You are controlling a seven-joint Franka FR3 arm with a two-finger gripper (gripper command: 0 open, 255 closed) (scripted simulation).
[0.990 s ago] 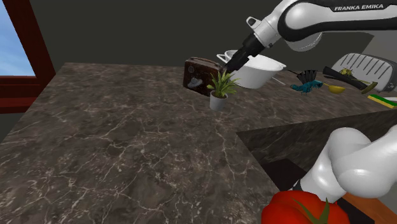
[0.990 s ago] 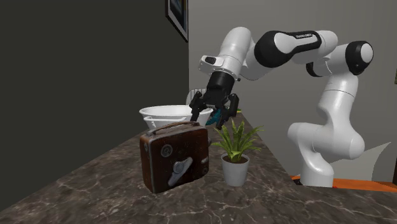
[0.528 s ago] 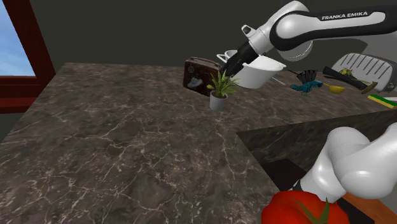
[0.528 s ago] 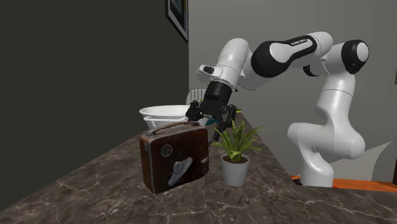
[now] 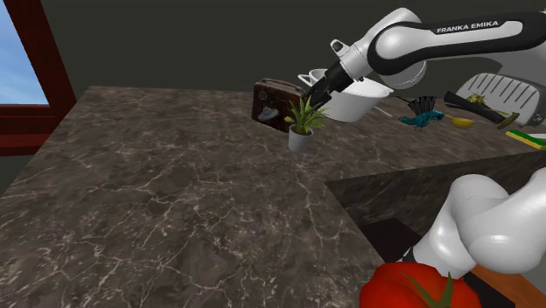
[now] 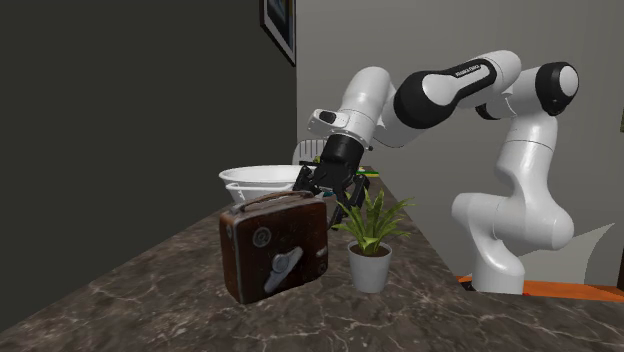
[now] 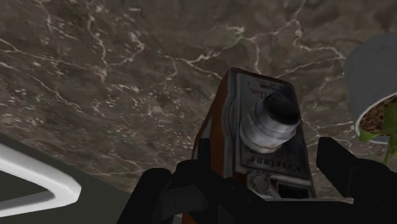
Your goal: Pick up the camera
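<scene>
The camera [image 6: 275,247] stands upright on the dark marbled tabletop [image 6: 420,315], a brown box with a strap handle across its top. The second exterior view shows one broad side of it, with a round dial and a silver lever. The wrist view shows another face: a grey plate carrying a silver lens with a black tip, on the camera [image 7: 261,137] seen from above. In the shoulder view the camera [image 5: 269,101] sits far across the tabletop [image 5: 175,192], its lower corner hidden by leaves.

The claw [image 6: 325,188] hangs just above and behind the top of the camera, tilted down toward it. From the wrist, the claw [image 7: 251,175] is spread, one black finger on each side of the camera's near end; whether either finger touches it cannot be told. In the shoulder view the claw [image 5: 317,90] shows as a dark tip at the end of the white arm, beside the camera.

A small potted plant [image 6: 370,238] in a pale pot stands just beside the camera; the wrist view catches the pot's rim and soil [image 7: 372,83]. A white bowl [image 6: 258,180] sits behind the camera, and the shoulder view places that bowl [image 5: 360,96] under the arm. The shoulder view also takes in a window [image 5: 17,52] with a dark red frame, and the second exterior view a framed picture [image 6: 280,25] on the wall.
</scene>
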